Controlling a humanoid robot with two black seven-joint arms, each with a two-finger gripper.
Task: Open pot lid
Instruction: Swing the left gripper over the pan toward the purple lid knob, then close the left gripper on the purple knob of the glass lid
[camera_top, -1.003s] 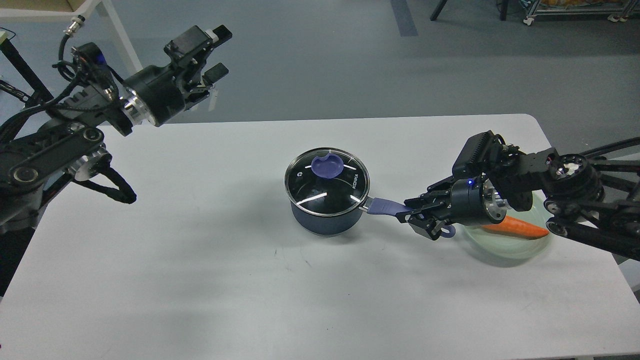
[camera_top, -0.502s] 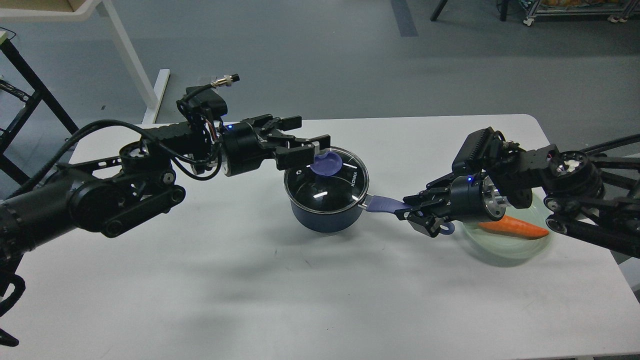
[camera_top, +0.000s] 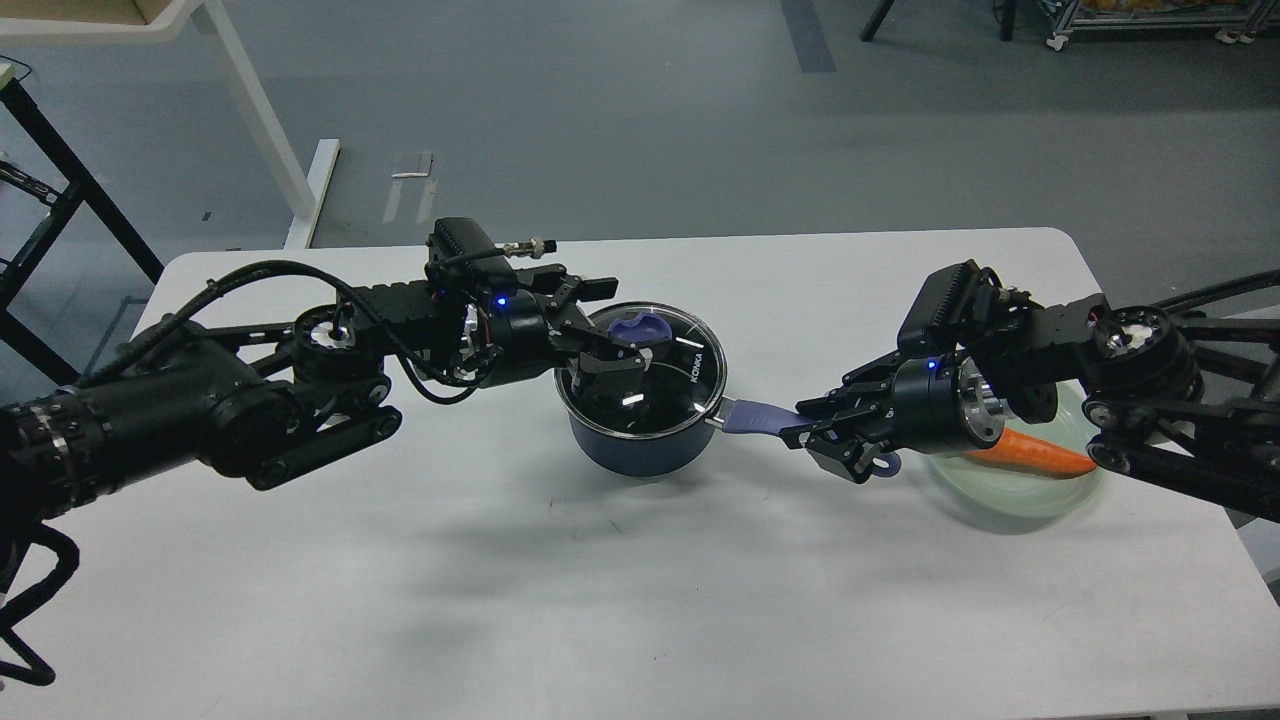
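Note:
A dark blue pot (camera_top: 640, 445) with a glass lid (camera_top: 685, 365) and a blue knob (camera_top: 645, 324) stands mid-table. Its blue handle (camera_top: 752, 416) points right. My left gripper (camera_top: 624, 326) reaches in from the left and is open. One finger is behind the knob and one in front of it, low over the lid, so the jaws straddle the knob. My right gripper (camera_top: 812, 432) is shut on the middle of the pot handle. The lid sits on the pot.
A pale green plate (camera_top: 1010, 495) with an orange carrot (camera_top: 1045, 455) lies on the white table (camera_top: 500, 600) at the right, partly under my right arm. A white table leg (camera_top: 260, 110) stands on the floor at the back left.
My left arm swung in from the upper left and came down, so its open fingers now straddle the lid knob. The pot and my right gripper shifted slightly left.

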